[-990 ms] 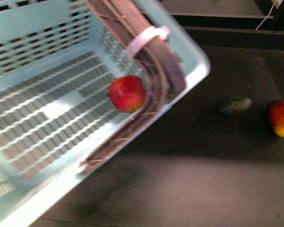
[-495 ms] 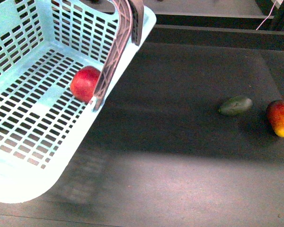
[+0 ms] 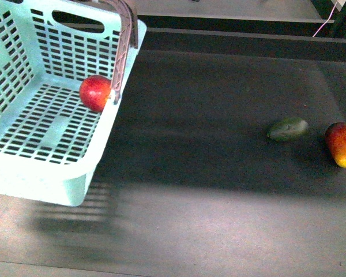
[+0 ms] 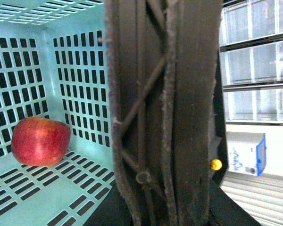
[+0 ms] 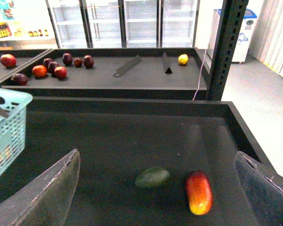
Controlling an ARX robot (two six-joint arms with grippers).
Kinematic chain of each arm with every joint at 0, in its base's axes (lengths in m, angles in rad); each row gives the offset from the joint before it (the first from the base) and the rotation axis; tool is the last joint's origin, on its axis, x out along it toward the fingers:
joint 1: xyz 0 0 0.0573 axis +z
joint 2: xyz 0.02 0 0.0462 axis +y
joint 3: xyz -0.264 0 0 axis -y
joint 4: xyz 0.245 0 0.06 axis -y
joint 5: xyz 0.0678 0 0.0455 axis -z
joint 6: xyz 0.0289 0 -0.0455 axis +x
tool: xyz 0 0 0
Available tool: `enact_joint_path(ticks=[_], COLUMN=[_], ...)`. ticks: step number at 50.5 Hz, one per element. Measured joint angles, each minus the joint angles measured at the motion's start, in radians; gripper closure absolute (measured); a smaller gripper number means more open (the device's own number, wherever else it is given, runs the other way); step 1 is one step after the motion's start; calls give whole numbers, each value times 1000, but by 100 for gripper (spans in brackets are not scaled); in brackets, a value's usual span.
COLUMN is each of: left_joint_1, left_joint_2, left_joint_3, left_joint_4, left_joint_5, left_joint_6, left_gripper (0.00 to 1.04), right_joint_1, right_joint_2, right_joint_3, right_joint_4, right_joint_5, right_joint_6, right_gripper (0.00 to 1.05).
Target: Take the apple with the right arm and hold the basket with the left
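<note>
In the basket's corner, against the side wall and at the foot of a handle, sits the apple (image 3: 96,92): round, glossy and red, with a paler yellowish streak on one side. It rests on the slotted floor, free of either hand. The left wrist view shows it (image 4: 40,141) from close by, tucked where floor and two walls meet.

The basket (image 3: 52,180) is pale turquoise plastic with rows of oblong slots in its walls and floor and a grip hole in the far wall. Its left part runs out of the front view. It hangs tilted in the air and throws a striped shadow on the surface (image 3: 219,190). The handle (image 3: 122,52) is brown and arched; in the left wrist view it (image 4: 165,117) fills the middle, ribbed with crossing struts and rough edges. The left hand is clamped on it and holds the basket up.

The right hand (image 5: 156,155) hangs with its two grey fingers (image 5: 47,193) spread wide and nothing between them. Beyond it, on the dark matt surface, lie a dull green oval fruit (image 5: 152,177) and, just beside it, a long red-and-yellow fruit (image 5: 199,192), both well apart from the basket. Only the right wrist view shows the rear shelf with small dark red fruits and the glass-door fridges behind.
</note>
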State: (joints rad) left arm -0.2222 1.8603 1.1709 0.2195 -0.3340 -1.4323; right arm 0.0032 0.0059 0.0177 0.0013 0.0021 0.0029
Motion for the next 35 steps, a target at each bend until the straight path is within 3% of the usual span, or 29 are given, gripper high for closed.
enact_joint_path(ticks=[17, 35], left_joint_1=[34, 85], left_joint_2=[183, 249], left_joint_3=[143, 142], left_joint_4=[48, 67], left_joint_5=[87, 132], left_joint_6=[-68, -109], left_gripper=[88, 88], right_joint_1=[0, 0], right_joint_2=[0, 0], right_joint_3=[0, 0], right_joint_4=[0, 0], right_joint_5=[0, 0], right_joint_6=[0, 0], right_gripper=[9, 9])
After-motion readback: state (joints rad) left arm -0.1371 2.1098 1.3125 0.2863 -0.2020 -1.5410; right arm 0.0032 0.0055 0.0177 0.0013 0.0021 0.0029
